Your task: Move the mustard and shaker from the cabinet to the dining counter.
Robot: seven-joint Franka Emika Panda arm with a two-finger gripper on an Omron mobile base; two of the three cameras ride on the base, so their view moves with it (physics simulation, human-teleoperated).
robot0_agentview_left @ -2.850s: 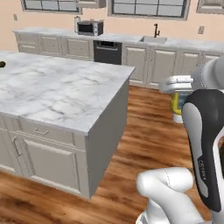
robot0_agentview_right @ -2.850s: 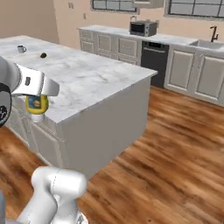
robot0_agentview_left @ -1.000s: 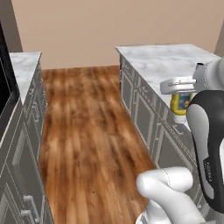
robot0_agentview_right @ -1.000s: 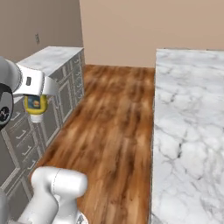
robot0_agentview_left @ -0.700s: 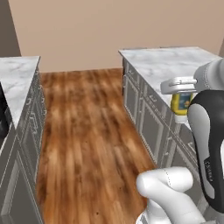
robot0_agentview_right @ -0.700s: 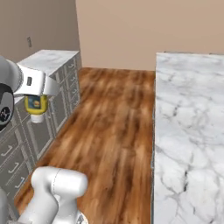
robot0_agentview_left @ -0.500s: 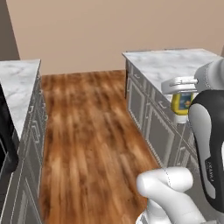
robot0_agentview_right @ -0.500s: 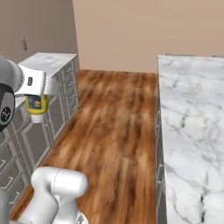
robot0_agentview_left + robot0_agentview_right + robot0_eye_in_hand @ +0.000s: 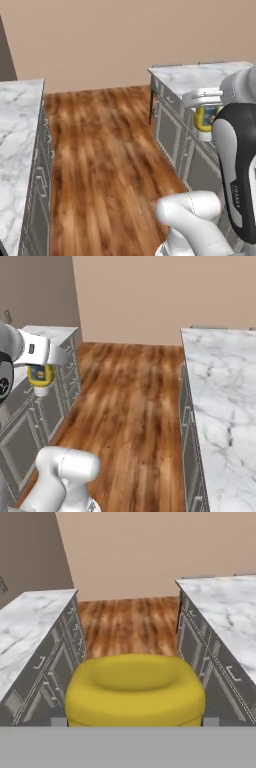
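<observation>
The gripper [image 9: 206, 107] grasps the mustard [image 9: 205, 119], its jaws closed around the yellow bottle, which hangs in the air above the wood floor [image 9: 110, 150] of an aisle between 2 marble-topped runs of grey cabinets. In the hand view the mustard [image 9: 135, 689] bulges between the 2 fingertips [image 9: 59, 720]. A beige wall [image 9: 150, 296] closes the aisle.

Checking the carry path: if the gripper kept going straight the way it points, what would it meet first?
Holding the mustard, the gripper points down the aisle; probably the wood floor first, though depth is unclear.
</observation>
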